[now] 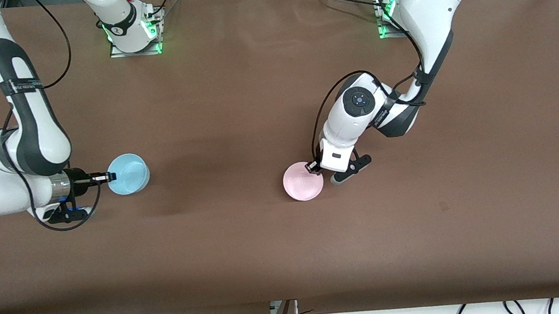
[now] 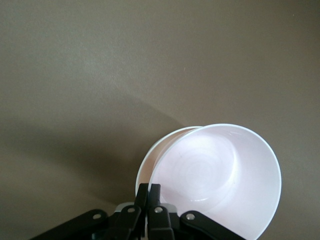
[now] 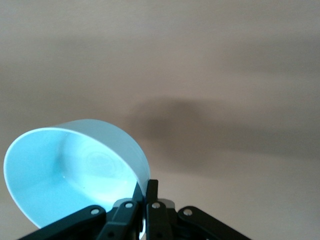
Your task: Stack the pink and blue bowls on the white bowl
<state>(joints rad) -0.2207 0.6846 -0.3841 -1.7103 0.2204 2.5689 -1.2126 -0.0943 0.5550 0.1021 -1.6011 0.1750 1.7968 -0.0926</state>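
1. Bare brown table around both bowls, nothing blocking you.
2. Your right gripper, mid-left of frame, pinches the blue bowl rim.
3. Your left gripper, centre-right, pinches the pink bowl; a white bowl shows under it.

I can't tell white bowl from pink bowl; blue bowl rim partly hidden by gripper fingers.

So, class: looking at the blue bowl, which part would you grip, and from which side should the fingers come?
Grip the thin rim wall. The blue bowl is open and hollow, so one finger goes inside and one outside, coming from the right arm's end of the table. The right gripper already pinches the rim that way; the left gripper holds the pink bowl likewise.
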